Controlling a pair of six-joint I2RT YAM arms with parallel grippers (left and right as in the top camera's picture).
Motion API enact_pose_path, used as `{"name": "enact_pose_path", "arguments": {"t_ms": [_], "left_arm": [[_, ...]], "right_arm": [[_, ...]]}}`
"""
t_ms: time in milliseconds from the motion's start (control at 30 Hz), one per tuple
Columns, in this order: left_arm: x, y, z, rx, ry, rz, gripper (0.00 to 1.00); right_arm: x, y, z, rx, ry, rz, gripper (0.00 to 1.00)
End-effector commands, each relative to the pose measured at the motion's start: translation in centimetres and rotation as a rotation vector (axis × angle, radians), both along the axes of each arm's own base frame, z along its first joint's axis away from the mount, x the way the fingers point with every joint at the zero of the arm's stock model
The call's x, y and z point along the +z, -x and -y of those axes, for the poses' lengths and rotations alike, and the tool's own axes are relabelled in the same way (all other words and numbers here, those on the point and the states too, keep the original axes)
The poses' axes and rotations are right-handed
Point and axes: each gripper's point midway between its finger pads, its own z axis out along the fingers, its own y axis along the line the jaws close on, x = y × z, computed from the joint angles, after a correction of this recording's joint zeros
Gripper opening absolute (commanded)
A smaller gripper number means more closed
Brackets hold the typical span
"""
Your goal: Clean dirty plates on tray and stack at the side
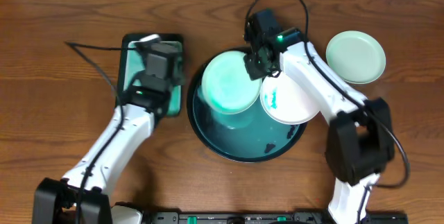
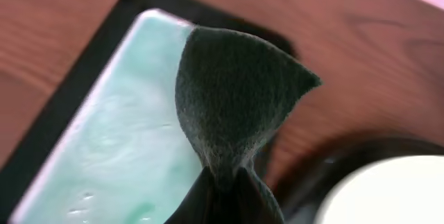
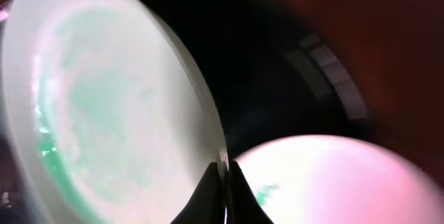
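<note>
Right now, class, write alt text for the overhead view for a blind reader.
The right hand pinches a smeared mint-green plate over the round tray, beside a smeared white plate. The left hand is over a rectangular teal tray; another mint plate lies at far right.

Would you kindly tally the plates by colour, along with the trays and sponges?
Mint-green plates: 2
White plate: 1
Round tray: 1
Rectangular tray: 1
Sponge: 1
Total: 6

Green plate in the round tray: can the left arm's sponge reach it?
Probably yes. The left gripper, shut on the sponge, hovers beside the round tray, nothing between it and the green plate that the right gripper holds by its rim.
</note>
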Motion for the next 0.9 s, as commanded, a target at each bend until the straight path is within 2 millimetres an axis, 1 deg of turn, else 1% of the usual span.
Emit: {"name": "enact_pose_path", "arguments": {"t_ms": [0, 133, 267, 333, 400, 533, 667, 800, 867], "left_arm": [[-1.5, 0.0, 0.0, -0.019, 0.101, -0.054, 0.07], [-2.9, 0.1, -0.9, 0.005, 0.095, -0.089, 0.07], [-3.8, 0.1, -1.8, 0.028, 0.092, -0.111, 0.07], [-4.2, 0.0, -2.3, 0.042, 0.091, -0.121, 0.07], [-4.6, 0.0, -3.0, 0.060, 0.091, -0.129, 0.07], [-5.3, 0.0, -4.3, 0.093, 0.090, -0.146, 0.08], [-5.6, 0.1, -5.2, 0.115, 0.091, -0.155, 0.07], [-5.7, 0.1, -5.1, 0.112, 0.091, -0.156, 0.07], [-5.7, 0.1, -5.1, 0.113, 0.091, -0.156, 0.07]], "right_arm": [[5.9, -1.1, 1.0, 0.051, 0.192, 0.219, 0.01], [10.0, -1.3, 1.3, 0.095, 0.409, 0.387, 0.01], [13.2, -1.1, 1.3, 0.166, 0.679, 0.498, 0.01], [14.5, -0.9, 0.7, 0.205, 0.782, 0.536, 0.01], [15.3, -0.7, -0.3, 0.265, 0.846, 0.559, 0.01], [16.1, -0.3, -2.7, 0.435, 0.943, 0.578, 0.01], [18.1, -0.1, -4.0, 0.440, 1.021, 0.640, 0.01], [18.8, 0.3, -4.8, 0.482, 1.074, 0.652, 0.01], [18.8, 0.5, -5.3, 0.487, 1.068, 0.661, 0.01]]}}
